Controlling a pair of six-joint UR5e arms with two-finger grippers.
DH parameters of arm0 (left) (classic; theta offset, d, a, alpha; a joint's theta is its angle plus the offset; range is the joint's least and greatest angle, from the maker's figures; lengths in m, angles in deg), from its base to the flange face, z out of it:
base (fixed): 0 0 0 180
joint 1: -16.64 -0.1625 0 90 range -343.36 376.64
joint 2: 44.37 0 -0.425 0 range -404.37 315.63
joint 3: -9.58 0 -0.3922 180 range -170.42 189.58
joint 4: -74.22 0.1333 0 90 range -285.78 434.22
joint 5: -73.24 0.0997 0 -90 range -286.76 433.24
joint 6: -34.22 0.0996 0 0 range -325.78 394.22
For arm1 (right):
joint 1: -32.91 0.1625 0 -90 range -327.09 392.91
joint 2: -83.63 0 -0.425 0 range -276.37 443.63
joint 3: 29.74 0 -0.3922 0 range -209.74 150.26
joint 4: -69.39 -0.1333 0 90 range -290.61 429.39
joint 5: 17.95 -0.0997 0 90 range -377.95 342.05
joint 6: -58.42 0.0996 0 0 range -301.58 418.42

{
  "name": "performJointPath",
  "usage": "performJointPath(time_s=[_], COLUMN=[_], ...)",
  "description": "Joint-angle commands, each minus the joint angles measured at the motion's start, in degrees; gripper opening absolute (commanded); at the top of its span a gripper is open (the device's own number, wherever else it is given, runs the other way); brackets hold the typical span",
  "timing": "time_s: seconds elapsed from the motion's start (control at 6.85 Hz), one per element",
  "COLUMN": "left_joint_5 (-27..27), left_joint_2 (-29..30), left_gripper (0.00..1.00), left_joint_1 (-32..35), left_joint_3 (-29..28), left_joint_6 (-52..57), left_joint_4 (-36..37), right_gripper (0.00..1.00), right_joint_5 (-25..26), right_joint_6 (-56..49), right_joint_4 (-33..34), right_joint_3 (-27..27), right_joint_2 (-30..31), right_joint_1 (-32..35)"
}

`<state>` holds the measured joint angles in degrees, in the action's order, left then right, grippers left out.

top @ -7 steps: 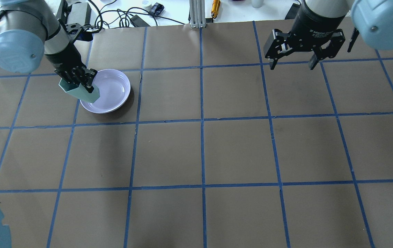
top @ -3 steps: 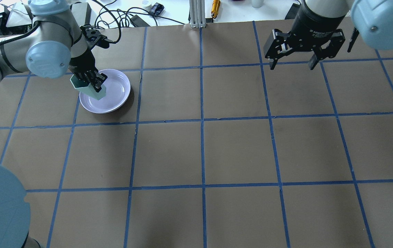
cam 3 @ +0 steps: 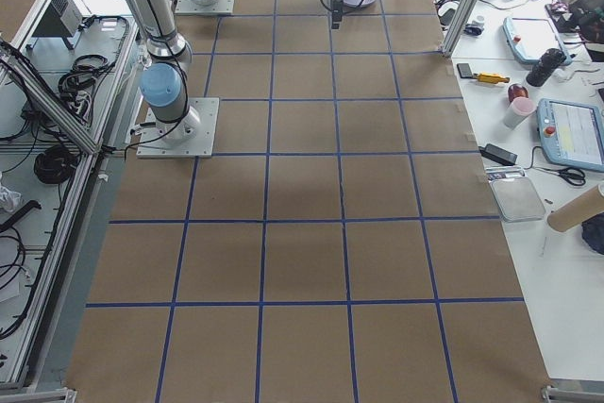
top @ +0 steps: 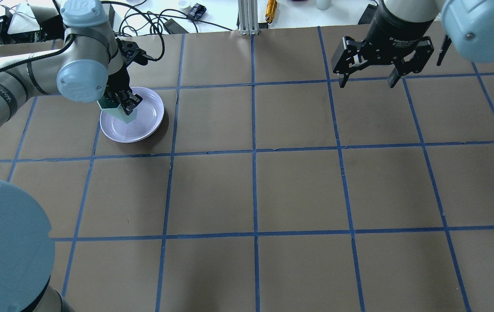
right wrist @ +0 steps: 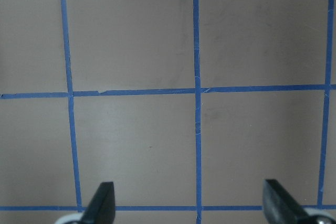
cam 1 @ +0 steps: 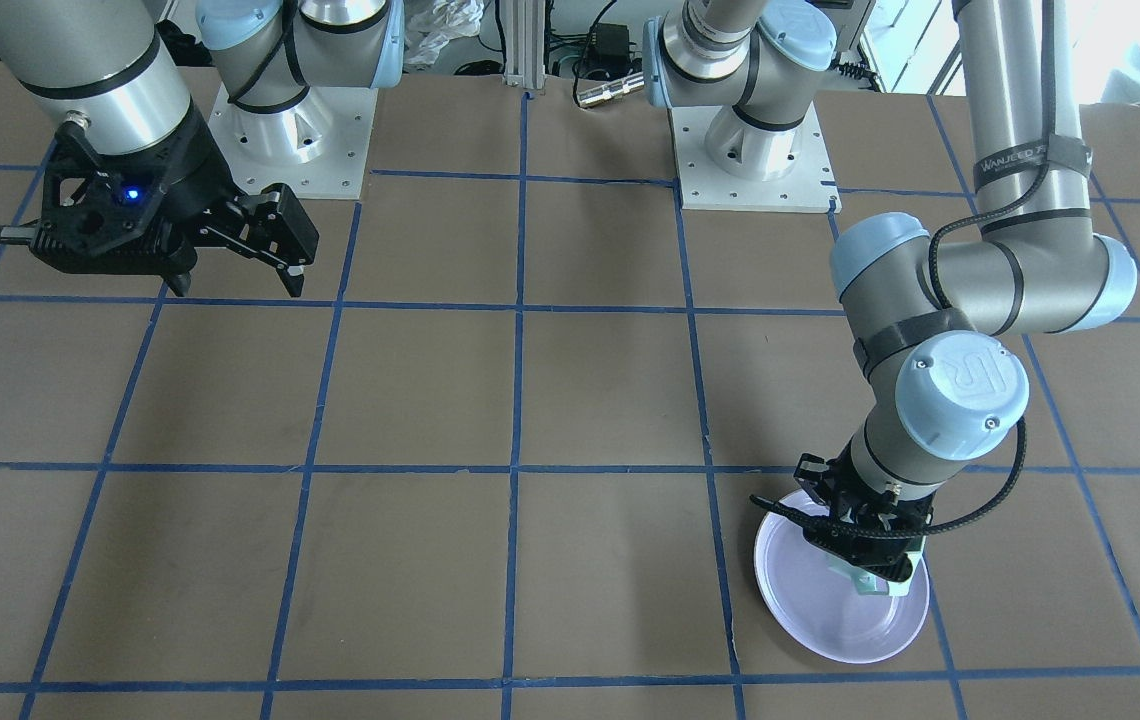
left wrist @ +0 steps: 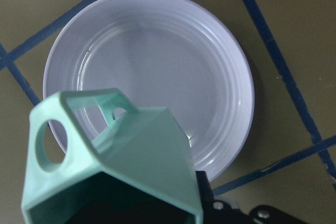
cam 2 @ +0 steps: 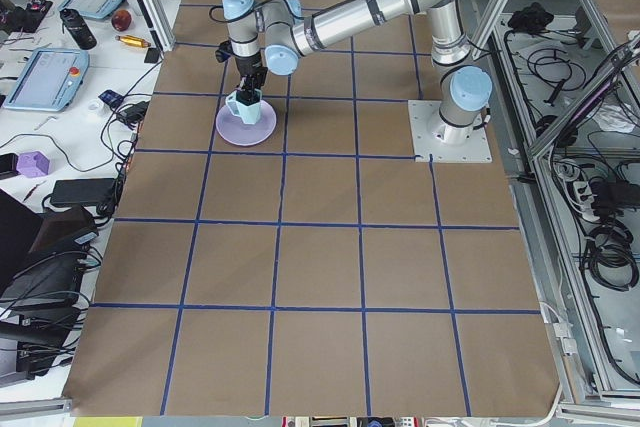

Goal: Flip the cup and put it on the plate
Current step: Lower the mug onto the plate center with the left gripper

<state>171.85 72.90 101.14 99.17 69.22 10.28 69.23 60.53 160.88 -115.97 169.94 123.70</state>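
The cup (top: 118,114) is held tilted over the left part of the plate (top: 145,123), in the upper left of the overhead view, clamped in the jaws of the left gripper (top: 124,101). Placing is judged to be in hand: the cup must be levelled, lowered onto the plate and released. The right gripper (top: 367,81) is seen at upper right, jaws wide and empty.

The cup (left wrist: 121,166) runs off the bottom edge of the left wrist view. From overhead the left gripper (top: 123,104) covers most of the cup, so whether it touches the plate (top: 143,125) cannot be told. The right wrist view cuts the right gripper (right wrist: 189,211) down to fingertips.
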Motion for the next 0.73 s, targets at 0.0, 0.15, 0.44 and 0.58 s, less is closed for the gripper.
performJointPath(time_s=[0.0, 0.15, 0.44, 0.58], left_joint_5=[0.1, -0.1, 0.0, -0.3], left_joint_2=[1.9, 2.3, 2.3, 2.3], left_gripper=[0.0, 0.0, 0.16, 0.56], left_joint_1=[0.0, 0.1, 0.0, 0.0], left_joint_3=[-0.1, -0.1, 0.3, 0.5], left_joint_6=[0.3, 0.5, 0.0, 0.3], left_joint_4=[0.8, 0.8, 0.8, 0.8], right_gripper=[1.0, 1.0, 1.0, 1.0], right_joint_5=[0.0, 0.0, 0.0, 0.0], right_joint_6=[0.0, 0.0, 0.0, 0.0], right_joint_4=[0.0, 0.0, 0.0, 0.0], right_joint_3=[0.0, 0.0, 0.0, 0.0], right_joint_2=[0.0, 0.0, 0.0, 0.0], right_joint_1=[0.0, 0.0, 0.0, 0.0])
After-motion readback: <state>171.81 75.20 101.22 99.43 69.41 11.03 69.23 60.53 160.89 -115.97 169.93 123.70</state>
